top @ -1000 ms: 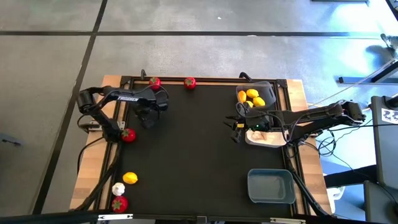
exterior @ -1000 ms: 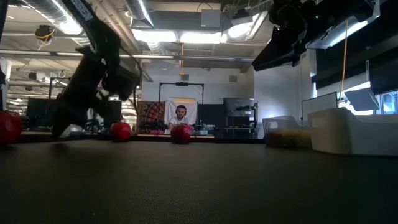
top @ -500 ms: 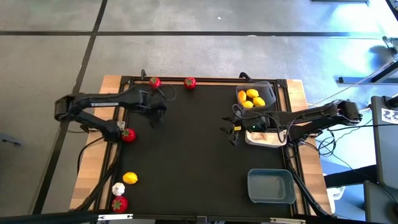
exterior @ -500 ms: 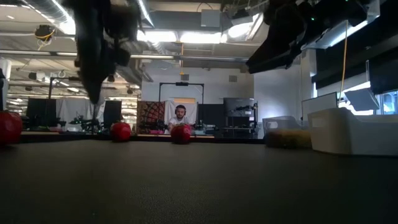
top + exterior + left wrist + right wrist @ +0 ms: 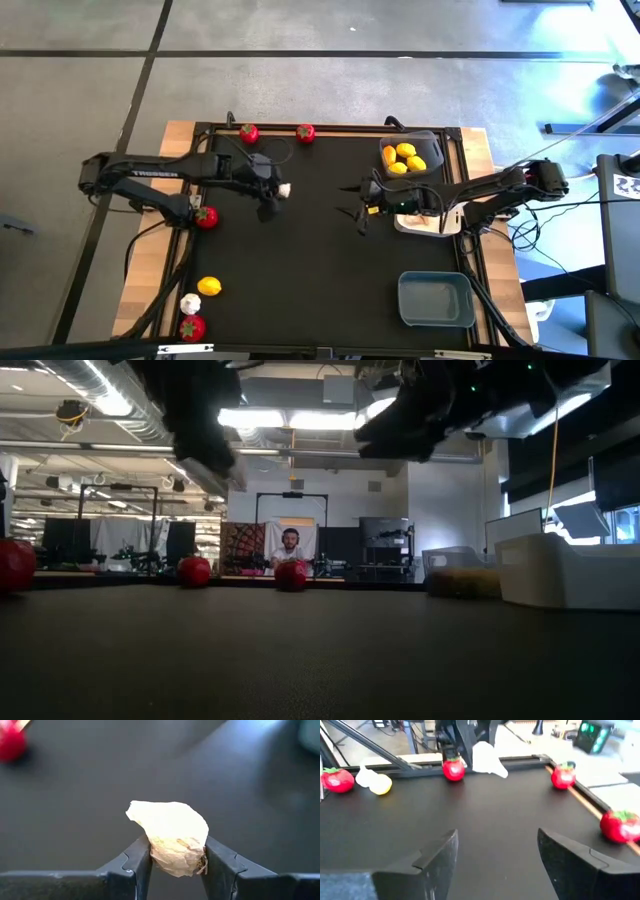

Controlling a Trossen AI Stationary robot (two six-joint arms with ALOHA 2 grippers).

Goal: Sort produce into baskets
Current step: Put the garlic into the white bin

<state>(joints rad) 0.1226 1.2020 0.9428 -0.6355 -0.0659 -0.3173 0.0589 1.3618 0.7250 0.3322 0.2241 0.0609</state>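
Left gripper (image 5: pixel 175 865) pinches a small papery white garlic bulb (image 5: pixel 172 837) above the black mat, right gripper (image 5: pixel 495 857) empty and spread facing it mid-table: carry level toward the right gripper, hand the bulb over to it.

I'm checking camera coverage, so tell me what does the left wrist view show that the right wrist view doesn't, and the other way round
Only the left wrist view shows the grip up close: the left gripper shut on the white garlic bulb, papery skin pinched between both fingers.

Only the right wrist view shows the right gripper open and empty, the lemon with a second garlic bulb beside it, and four red fruits along the table edges.

Both show the held garlic bulb and the black tabletop.
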